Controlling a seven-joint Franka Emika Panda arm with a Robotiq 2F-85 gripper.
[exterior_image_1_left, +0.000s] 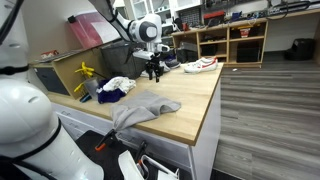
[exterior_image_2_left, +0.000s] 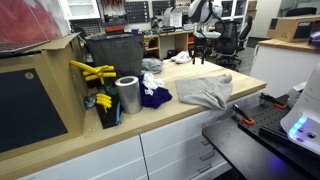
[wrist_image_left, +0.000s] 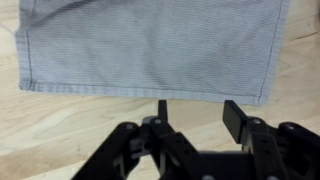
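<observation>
Fingers (wrist_image_left: 238, 120) stand apart, grey cloth (wrist_image_left: 150, 45) lying just beyond their tips.

The arm (exterior_image_1_left: 140, 27) is the usual glossy white, with chunky rounded segments and darker bands at the joints, and it looks the same in both exterior views. The end effector (wrist_image_left: 198, 112) is matte black all over. In the wrist view you get two fingers (wrist_image_left: 236, 118), one showing a flat squarish face and the other edge-on like a thin blade. Behind them sit bar linkages with round pivot pins. No markings that I can make out.
</observation>
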